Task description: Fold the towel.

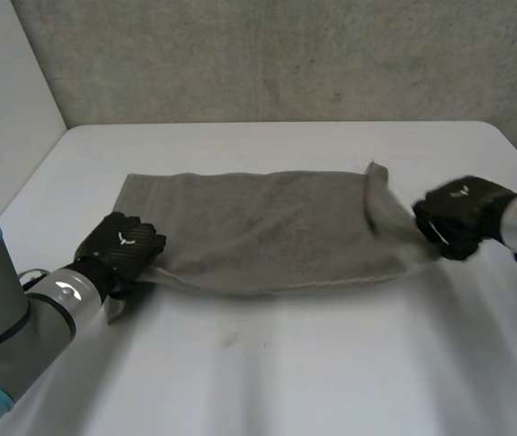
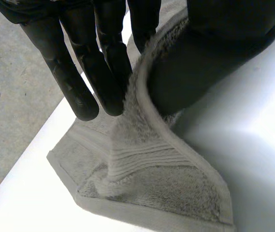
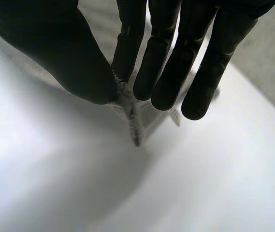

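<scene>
Nearest the camera, the left arm (image 1: 4, 309) reaches to the left near corner of the towel (image 1: 267, 227). The bench (image 1: 267, 381) carries the towel, which is spread lengthwise across its middle. The left hand (image 1: 120, 243) pinches that corner between thumb and fingers. The right hand (image 1: 453, 216) pinches the towel's right end, raised slightly off the bench. Both grips probably keep the cloth taut for folding. Each wrist view shows cloth clamped against the thumb; the head view supplies the towel's full outline.
</scene>
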`<move>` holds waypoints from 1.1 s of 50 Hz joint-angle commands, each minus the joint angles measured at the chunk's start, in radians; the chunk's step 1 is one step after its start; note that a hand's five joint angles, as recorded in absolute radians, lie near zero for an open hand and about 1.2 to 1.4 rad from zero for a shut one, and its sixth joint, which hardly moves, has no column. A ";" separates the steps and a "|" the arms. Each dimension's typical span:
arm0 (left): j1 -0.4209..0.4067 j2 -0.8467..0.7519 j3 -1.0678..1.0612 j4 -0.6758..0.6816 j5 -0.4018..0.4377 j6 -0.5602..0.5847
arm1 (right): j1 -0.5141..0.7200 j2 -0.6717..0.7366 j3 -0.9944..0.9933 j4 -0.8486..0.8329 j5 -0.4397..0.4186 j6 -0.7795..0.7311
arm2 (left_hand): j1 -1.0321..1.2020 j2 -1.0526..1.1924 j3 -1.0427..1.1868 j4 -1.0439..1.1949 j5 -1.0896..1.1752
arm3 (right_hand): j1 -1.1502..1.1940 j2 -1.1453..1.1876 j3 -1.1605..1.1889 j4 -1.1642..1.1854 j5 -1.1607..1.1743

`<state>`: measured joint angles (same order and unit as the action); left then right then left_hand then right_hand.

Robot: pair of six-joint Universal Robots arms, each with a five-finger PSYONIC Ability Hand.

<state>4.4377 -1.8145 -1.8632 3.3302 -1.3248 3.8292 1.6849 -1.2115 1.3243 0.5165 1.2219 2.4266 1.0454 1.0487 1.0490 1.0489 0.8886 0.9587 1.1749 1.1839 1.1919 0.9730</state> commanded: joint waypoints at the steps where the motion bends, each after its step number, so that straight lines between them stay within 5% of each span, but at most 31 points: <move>1: 0.003 -0.017 -0.007 0.000 0.001 0.001 | -0.044 -0.083 0.147 0.083 0.117 -0.181 | -0.294 -0.297 -0.297 -0.297 -0.312 | 0.438 0.221 0.212 0.204 0.249; 16: 0.043 -0.032 -0.024 0.019 -0.037 0.003 | -0.063 -0.106 0.302 -0.148 0.116 -0.127 | -0.239 -0.242 -0.242 -0.242 -0.257 | 0.438 0.221 0.212 0.204 0.249; 25: 0.052 -0.048 -0.024 0.022 -0.065 0.015 | -0.065 -0.103 0.323 -0.142 0.125 -0.144 | 0.350 0.346 0.346 0.346 0.332 | 0.438 0.221 0.212 0.204 0.249; 29: 0.052 -0.034 -0.030 0.002 -0.060 0.027 | -0.062 -0.111 0.340 -0.122 0.131 -0.158 | 0.351 0.348 0.347 0.347 0.333 | 0.438 0.221 0.212 0.204 0.249; 44: 0.055 0.335 -0.106 -0.607 -0.034 0.346 | -0.079 -0.278 0.447 0.132 0.160 -0.405 | 0.351 0.348 0.347 0.347 0.333 | 0.438 0.221 0.212 0.204 0.249; 51: 0.063 0.331 -0.071 -0.537 0.026 0.352 | -0.113 -0.281 0.428 0.155 0.151 -0.471 | 0.351 0.348 0.347 0.347 0.333 | 0.438 0.221 0.212 0.204 0.249; 55: 0.054 0.172 0.013 -0.387 0.027 0.354 | -0.103 -0.171 0.314 0.087 0.168 -0.402 | 0.351 0.348 0.347 0.347 0.333 | 0.438 0.221 0.212 0.204 0.249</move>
<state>4.5000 -1.4978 -1.9331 2.7829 -1.3106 4.1876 1.5796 -1.4947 1.7568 0.6724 1.3806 1.9608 1.1671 1.2174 1.2156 1.2173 1.0276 0.9587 1.1749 1.1839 1.1919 0.9779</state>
